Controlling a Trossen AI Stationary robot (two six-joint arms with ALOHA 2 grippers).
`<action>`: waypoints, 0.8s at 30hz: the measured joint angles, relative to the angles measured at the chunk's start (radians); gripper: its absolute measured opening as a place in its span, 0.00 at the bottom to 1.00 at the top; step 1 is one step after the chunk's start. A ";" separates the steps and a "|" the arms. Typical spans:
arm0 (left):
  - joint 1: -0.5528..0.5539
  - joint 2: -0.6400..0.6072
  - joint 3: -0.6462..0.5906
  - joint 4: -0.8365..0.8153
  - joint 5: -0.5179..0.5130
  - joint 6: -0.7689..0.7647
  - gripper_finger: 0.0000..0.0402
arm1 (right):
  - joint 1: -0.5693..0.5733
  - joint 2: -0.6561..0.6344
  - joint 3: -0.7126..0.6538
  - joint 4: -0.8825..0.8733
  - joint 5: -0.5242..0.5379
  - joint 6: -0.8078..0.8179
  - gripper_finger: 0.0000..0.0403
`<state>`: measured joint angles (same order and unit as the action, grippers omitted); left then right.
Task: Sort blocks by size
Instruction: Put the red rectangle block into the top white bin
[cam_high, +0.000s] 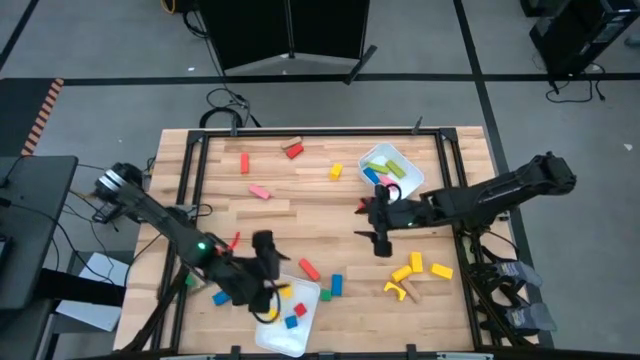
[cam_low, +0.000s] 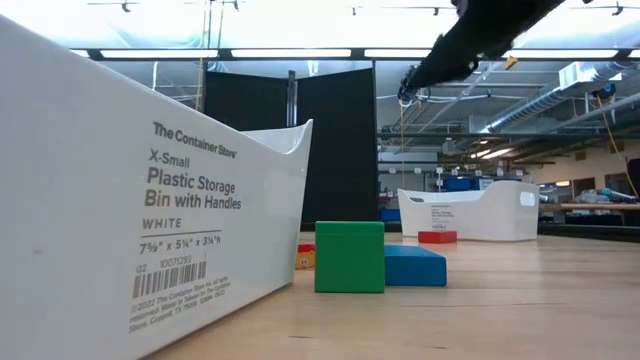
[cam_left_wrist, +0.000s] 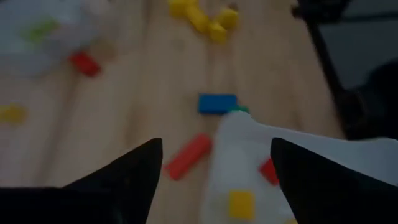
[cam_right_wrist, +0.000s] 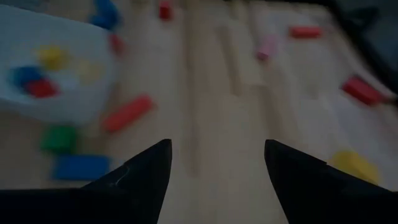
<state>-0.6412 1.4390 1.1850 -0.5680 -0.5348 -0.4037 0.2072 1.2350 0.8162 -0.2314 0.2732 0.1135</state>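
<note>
Left gripper (cam_high: 265, 290) hangs spread and empty over the near white plastic tray (cam_high: 300, 335), whose small wooden blocks (cam_high: 296, 315) lie well below its fingertips. From above, we find the right gripper (cam_high: 380, 235) mid-table, also spread with nothing between its fingers; the far white tray (cam_high: 412, 176) sits just behind it, yellow blocks (cam_high: 413, 268) a little ahead.

At table height, a green cube (cam_low: 349, 256) touches a blue bar (cam_low: 415, 266) beside the tray wall.

Past our left fingers (cam_left_wrist: 127, 171), a red bar (cam_left_wrist: 188, 155) lies just outside the tray. Descending now, we could clip the rim and tip the tray.

Right wrist view: loose blocks well ahead (too blurred to judge sizes). Tray contents stay hidden at table level.
</note>
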 joint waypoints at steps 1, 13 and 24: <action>-0.001 -0.028 -0.021 0.007 -0.029 0.002 0.74 | -0.011 0.020 0.000 0.005 0.031 0.000 0.66; -0.001 -0.341 -0.417 0.377 -0.199 0.001 0.73 | -0.280 0.307 0.218 -0.065 -0.087 -0.199 0.66; 0.000 -0.550 -0.594 0.496 -0.373 0.006 0.73 | -0.443 0.508 0.473 -0.318 -0.197 -0.566 0.66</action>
<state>-0.6415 0.8894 0.5913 -0.0723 -0.9081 -0.3973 -0.2353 1.7429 1.2892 -0.5495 0.0761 -0.4521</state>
